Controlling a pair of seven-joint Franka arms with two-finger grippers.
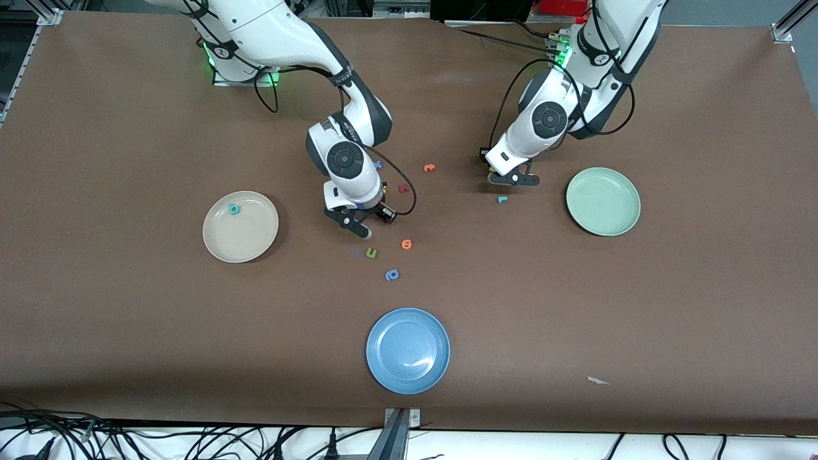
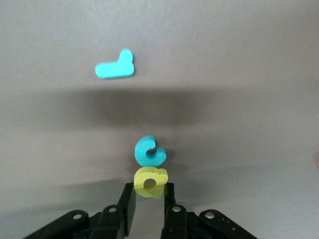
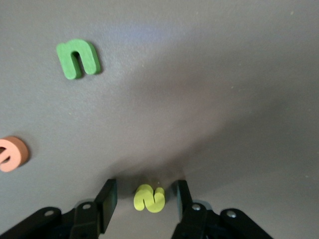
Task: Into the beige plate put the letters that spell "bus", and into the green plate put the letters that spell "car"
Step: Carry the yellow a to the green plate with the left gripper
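The left gripper [image 2: 148, 196] pinches the yellow "a" [image 2: 150, 181], which lies flat and touches the teal "c" [image 2: 149, 151]. The teal "r" [image 2: 115, 66] lies apart, its long axis across the fingers. The right gripper [image 3: 145, 199] stands open astride the yellow "s" [image 3: 149, 198], fingers clear of it. The teal "b" [image 1: 234, 209] lies in the beige plate [image 1: 255, 246]. The green plate [image 1: 604, 220] sits toward the left arm's end of the table.

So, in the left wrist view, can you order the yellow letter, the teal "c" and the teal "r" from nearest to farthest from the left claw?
1. Yellow "a": between the fingertips of the left claw.
2. Teal "c": on the table, touching or nearly touching the "a".
3. Teal "r": lying alone, clearly farthest out on the table.
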